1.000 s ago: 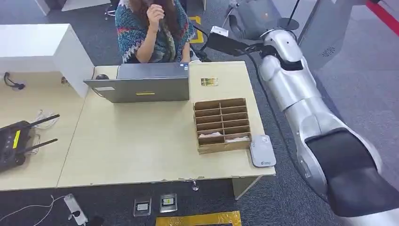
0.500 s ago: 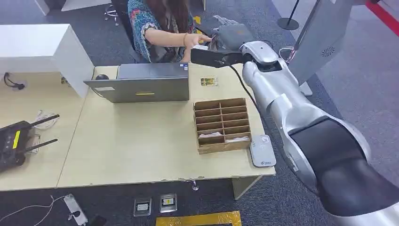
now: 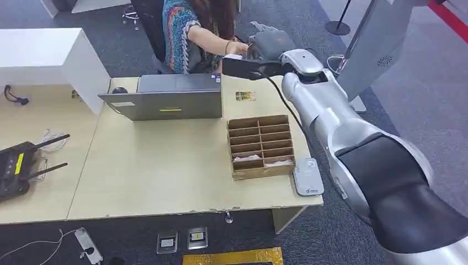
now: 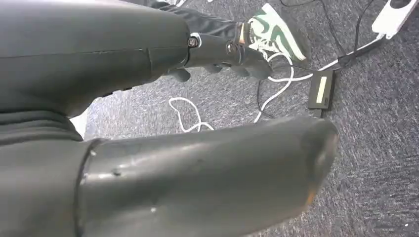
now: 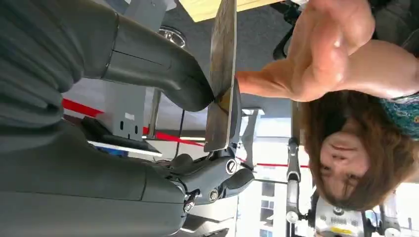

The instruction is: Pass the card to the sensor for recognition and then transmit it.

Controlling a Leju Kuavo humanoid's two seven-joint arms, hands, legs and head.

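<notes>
Gripped the card (image 5: 221, 74) edge-on between the thick thumb and darker fingers of the right robot hand (image 3: 269, 42), up at the top centre of the head view, beyond the far edge of the tabletop (image 3: 154, 176). Met there a person's hand (image 5: 326, 54) reaching in just beside the card; could not tell whether it had truly taken hold. Hung the left robot hand (image 4: 148, 74) low over the carpet, released, with nothing in it.

Judged the handover the risky part. Letting go too soon, before the person had a firm pinch, would likely drop the card to the floor behind the tabletop. Holding on too long against a pull could bend it or drag it askew. Pushing the arm further forward might also knock the person's fingers.

Saw the grey sensor (image 3: 307, 176) lying flat at the lower right of the tabletop, well apart from the card.

Noted a brown divided box (image 3: 260, 144) just left of the sensor, with pale cards or slips in its two nearest rows. Noted a second card (image 3: 245, 96) lying flat behind the box, to the right of the laptop (image 3: 165, 99).
</notes>
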